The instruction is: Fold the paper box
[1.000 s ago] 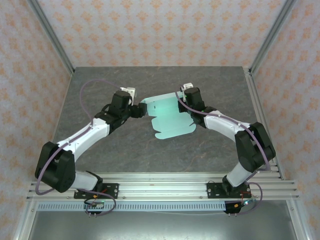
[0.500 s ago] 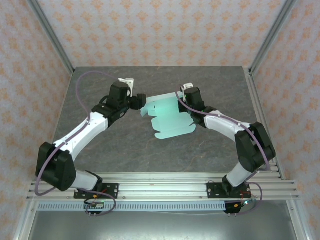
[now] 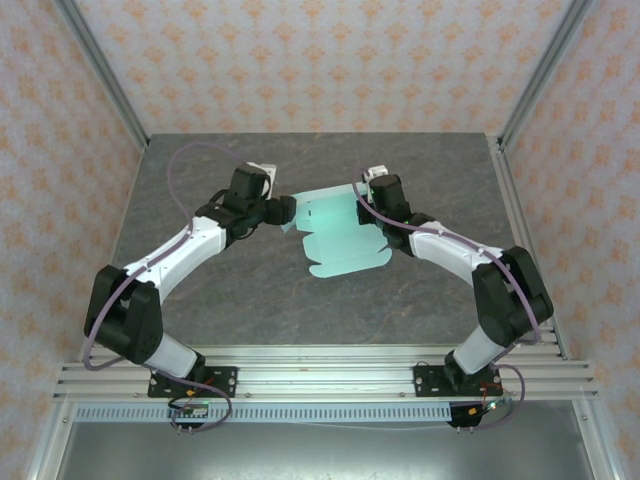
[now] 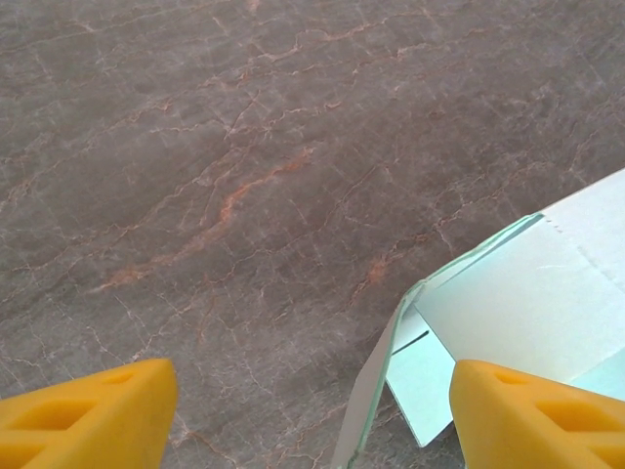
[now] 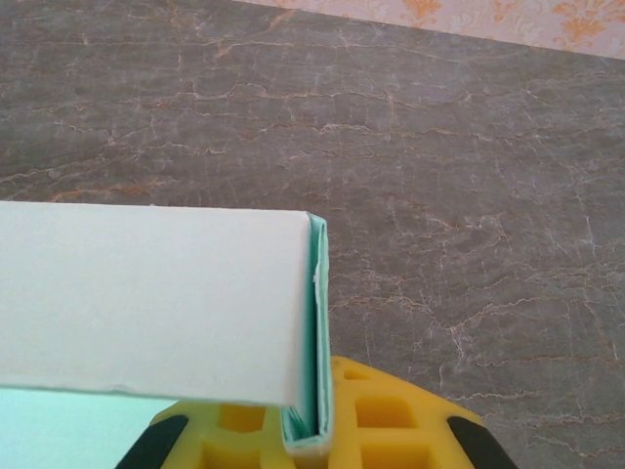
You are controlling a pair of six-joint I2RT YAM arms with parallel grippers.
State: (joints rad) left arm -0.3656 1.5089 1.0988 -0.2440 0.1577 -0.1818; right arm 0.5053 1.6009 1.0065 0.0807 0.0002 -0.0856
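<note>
Left claw point(image 3: 288, 210) nudged rightward, spread at paper box point(image 3: 340, 240) corner; right claw point(image 5: 311, 430) pinching upturned mint flap.

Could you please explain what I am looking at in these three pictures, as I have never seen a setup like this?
These are two robot arms bolted at the near edge of a grey stone-patterned table. The wide picture comes from a fixed camera above and behind them. The other two come from a camera on each wrist, so the yellow shapes at the bottom are that arm's own fingers. On the table lies a pale mint-green paper box, partly folded, with one flap raised. The right tool is shut on the card's far right edge, as its wrist picture shows. The left tool is open, spread wide at the card's left corner without gripping it.
</note>
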